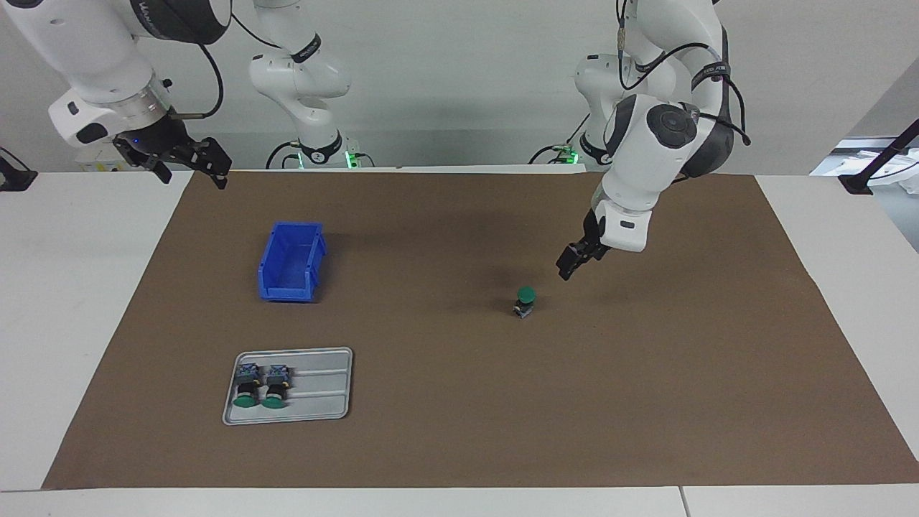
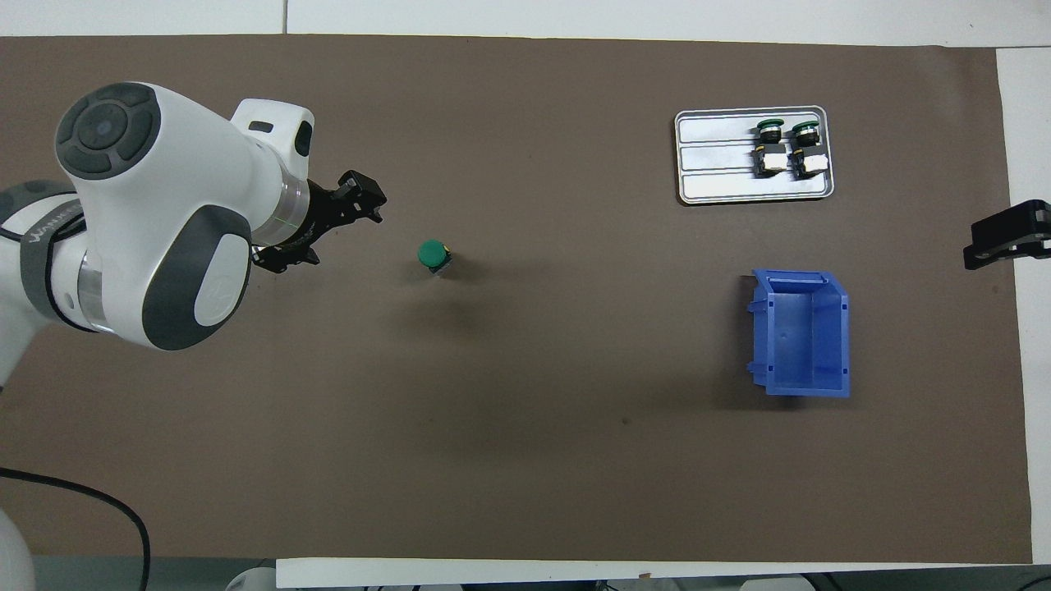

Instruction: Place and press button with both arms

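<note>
Two grippers are up in the air, and neither holds anything. Your right gripper hangs at the upper left of the facing view, over the mat's side edge, with its fingers spread; the right arm waits there. In the left half of that frame, you see the blue bin sitting on the brown mat with its mouth up. Your left gripper hangs right of centre in the facing view, jaws apart, just beside the button and clear of it. You find that button standing upright on the bare mat near the frame's middle, green cap on top. Farthest from the robots, at the lower left of the facing view, the grey tray carries two more buttons lying on their sides, side by side.
</note>
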Robot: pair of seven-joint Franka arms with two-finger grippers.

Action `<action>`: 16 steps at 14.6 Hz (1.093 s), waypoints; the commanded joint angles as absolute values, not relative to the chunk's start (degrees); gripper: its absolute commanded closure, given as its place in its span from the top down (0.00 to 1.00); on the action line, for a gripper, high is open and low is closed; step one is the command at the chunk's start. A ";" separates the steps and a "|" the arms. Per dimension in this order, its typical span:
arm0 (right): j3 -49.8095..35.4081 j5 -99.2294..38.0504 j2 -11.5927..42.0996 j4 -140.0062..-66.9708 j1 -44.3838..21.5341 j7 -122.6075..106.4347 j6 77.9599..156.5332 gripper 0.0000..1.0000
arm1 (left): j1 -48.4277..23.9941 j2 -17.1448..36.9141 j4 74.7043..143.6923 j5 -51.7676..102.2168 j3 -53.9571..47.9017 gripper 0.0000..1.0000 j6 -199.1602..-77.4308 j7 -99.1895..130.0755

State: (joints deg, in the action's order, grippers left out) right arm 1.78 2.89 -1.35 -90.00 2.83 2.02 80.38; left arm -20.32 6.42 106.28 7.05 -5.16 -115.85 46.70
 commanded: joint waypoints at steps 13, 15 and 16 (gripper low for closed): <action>1.67 2.99 -2.11 -90.97 3.16 0.70 80.59 0.99 | -28.48 18.98 97.64 2.64 -4.57 0.05 -115.31 45.97; 1.58 2.99 -2.11 -90.97 3.16 0.70 80.51 0.99 | -28.48 19.07 98.17 2.64 -4.57 0.02 -117.49 47.02; 1.67 2.99 -2.11 -90.97 3.16 0.70 80.59 0.99 | -28.65 18.81 99.57 2.64 -4.57 0.02 -118.73 47.11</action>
